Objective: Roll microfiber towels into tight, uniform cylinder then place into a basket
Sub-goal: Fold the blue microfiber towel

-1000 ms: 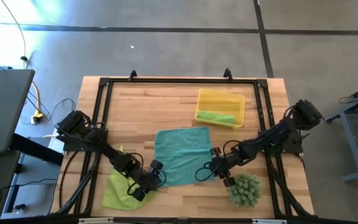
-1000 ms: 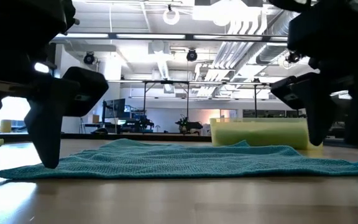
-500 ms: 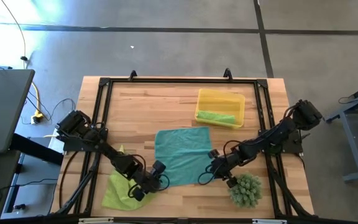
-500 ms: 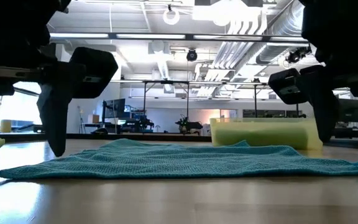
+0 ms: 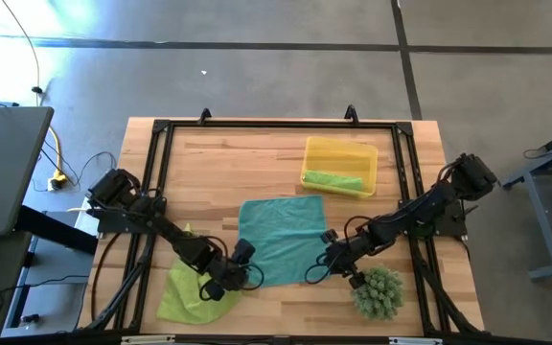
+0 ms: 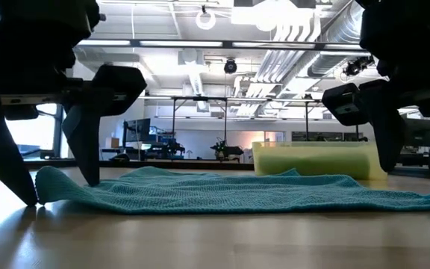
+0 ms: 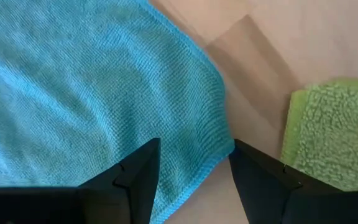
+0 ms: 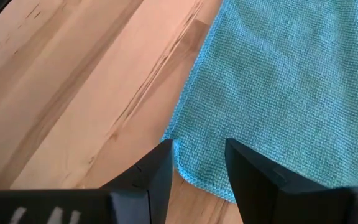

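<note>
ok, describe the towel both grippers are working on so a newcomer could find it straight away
On the wooden table, look at the near middle, in front of the yellow basket. The teal towel lies spread flat there, with the left gripper and right gripper open at its two near corners. It is the only teal cloth; the others are lime-green.

A robotics lab or workshop in an industrial hall: exposed ceiling ducts and strip lights run overhead, metal rig frames stand in the background, the floor is bare grey concrete, and a black frame edges the wooden tabletop.
</note>
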Robot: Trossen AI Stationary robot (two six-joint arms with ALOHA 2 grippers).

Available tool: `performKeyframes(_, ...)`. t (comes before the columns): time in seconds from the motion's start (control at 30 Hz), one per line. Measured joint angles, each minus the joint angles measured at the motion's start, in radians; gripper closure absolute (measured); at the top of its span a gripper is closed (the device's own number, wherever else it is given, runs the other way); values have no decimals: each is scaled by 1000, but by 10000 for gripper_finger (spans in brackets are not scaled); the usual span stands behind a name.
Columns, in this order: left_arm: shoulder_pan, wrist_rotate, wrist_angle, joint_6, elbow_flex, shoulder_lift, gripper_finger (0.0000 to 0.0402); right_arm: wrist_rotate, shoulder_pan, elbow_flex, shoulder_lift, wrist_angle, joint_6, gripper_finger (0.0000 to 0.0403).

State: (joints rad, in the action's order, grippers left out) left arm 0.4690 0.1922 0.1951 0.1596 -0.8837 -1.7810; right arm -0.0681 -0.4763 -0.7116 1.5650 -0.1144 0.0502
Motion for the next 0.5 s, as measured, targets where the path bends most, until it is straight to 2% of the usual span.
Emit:
performKeyframes(0.17, 5, -65, -16, -26, 3, 0, 228, -21, 0, 0, 0, 12, -35, 265)
performKeyframes(0.5, 14, -96, -58, -78, 5, -5, 269, -62, 0, 0, 0, 15, -46, 265)
